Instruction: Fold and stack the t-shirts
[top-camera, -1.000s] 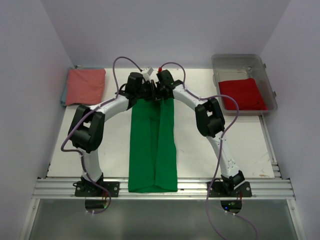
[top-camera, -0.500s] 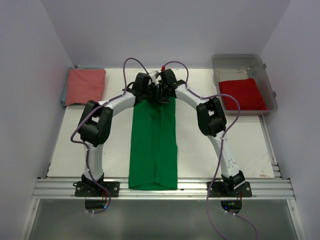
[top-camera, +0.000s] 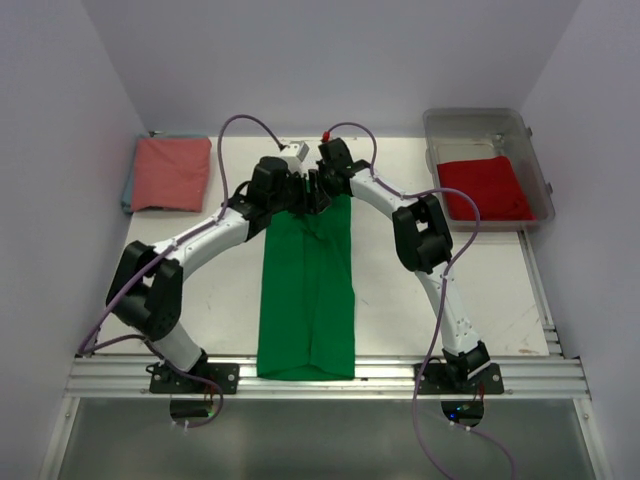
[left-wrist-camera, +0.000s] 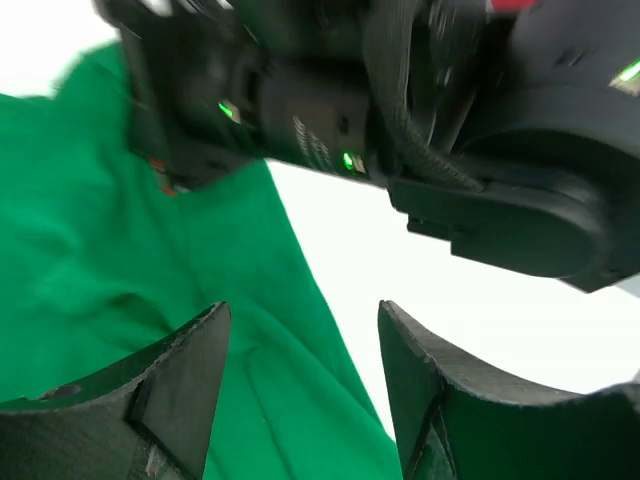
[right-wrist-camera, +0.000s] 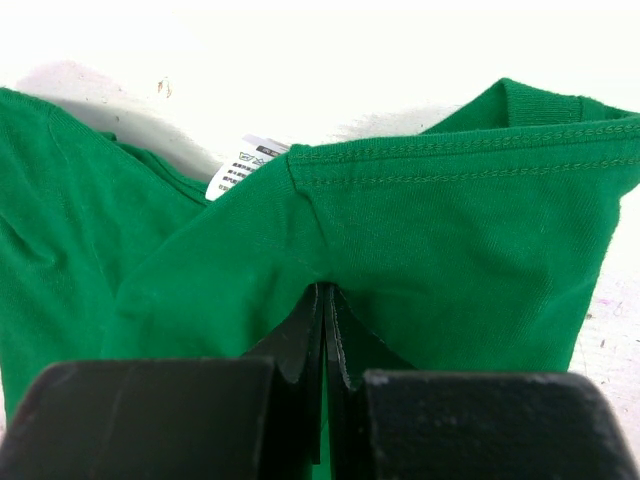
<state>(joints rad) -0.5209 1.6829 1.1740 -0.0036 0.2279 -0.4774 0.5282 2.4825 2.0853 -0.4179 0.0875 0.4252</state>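
A white bench (top-camera: 392, 300) sits between pale walls (top-camera: 330, 60). Down its centre lies the green shirt (top-camera: 308, 290), folded into a long smooth strip of soft knit. At its top end the right jaws pinch a stitched fold of it; the left jaws stand wide above the cloth. A salmon shirt (top-camera: 170, 172) lies upper left, a red shirt (top-camera: 485, 187) in a clear bin (top-camera: 480, 135) upper right.

Green t-shirt (top-camera: 307, 290): folded lengthwise into a long narrow strip, lying flat down the centre of the frame, lower end at the bottom table edge. Salmon-pink t-shirt (top-camera: 172, 172): folded, upper left. Red t-shirt (top-camera: 485, 187): inside clear bin (top-camera: 476, 113), upper right.
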